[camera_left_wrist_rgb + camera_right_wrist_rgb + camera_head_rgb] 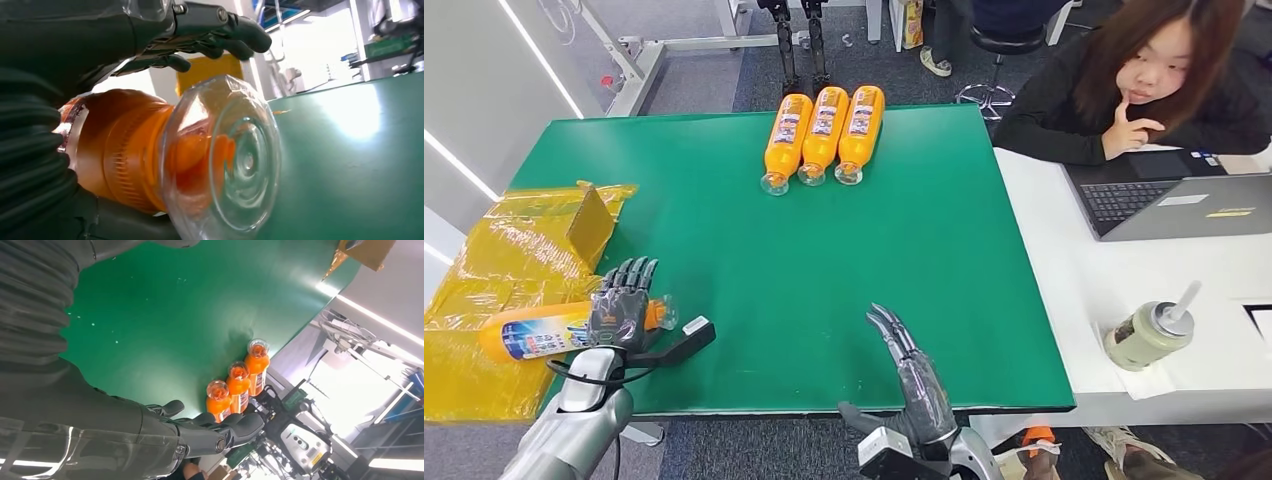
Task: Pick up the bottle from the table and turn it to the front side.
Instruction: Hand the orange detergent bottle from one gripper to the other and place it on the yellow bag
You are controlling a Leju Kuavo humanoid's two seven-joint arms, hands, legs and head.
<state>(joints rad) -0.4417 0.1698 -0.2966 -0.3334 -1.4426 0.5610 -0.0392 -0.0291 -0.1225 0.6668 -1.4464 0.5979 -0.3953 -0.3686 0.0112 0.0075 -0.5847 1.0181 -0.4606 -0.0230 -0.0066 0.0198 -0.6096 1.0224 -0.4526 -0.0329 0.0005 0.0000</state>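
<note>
An orange bottle (534, 335) with a blue-and-white label lies on its side at the green table's (824, 260) near left edge, partly on a yellow wrapped box (504, 260). My left hand (621, 305) lies over its neck end, fingers stretched across it and not wrapped round. In the left wrist view the bottle's clear cap (225, 160) sticks out past the palm, under the extended fingers (220, 30). My right hand (914, 375) hovers open at the table's near edge, fingers straight and holding nothing; the right wrist view shows this hand (200, 435) too.
Three more orange bottles (824, 130) lie side by side at the table's far edge, also seen as bottles (239, 387) from the right wrist. A person sits at the white desk on the right with a laptop (1184, 205) and a lidded cup (1149, 335).
</note>
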